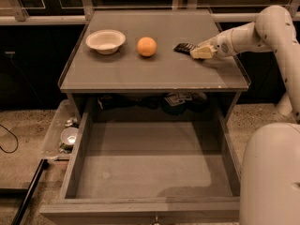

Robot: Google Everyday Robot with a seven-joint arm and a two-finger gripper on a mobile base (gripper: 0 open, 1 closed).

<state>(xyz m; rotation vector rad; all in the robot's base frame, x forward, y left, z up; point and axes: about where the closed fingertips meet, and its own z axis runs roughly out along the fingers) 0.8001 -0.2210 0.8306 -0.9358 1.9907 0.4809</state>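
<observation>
A small dark object (183, 47) is recorded lying flat on the table top (154, 76), in the right half towards the back. Its kind cannot be made out. The gripper (200, 52) is seen low over the table just to the right of this object, its pale tip at the object's right end, apparently touching. Whether the gripper is spread or closed cannot be told, and no hold on the object can be confirmed.

The arm (251, 32) is extended in from the right edge, roughly level with the table top.

An orange (146, 46) is noted to the left of the dark object, near it but apart. Further left, a shallow white bowl (105, 41) is set upright, well apart from the gripper.

Below the top, a wide drawer (150, 172) is pulled fully out towards the camera. Dark, indistinct items (180, 100) are seen at the back, under the table top.

On the floor to the left of the drawer, a clear tray (52, 135) is observed; a small metal cup (69, 136) is held in it. The robot's pale body (272, 172) fills the lower right corner.
</observation>
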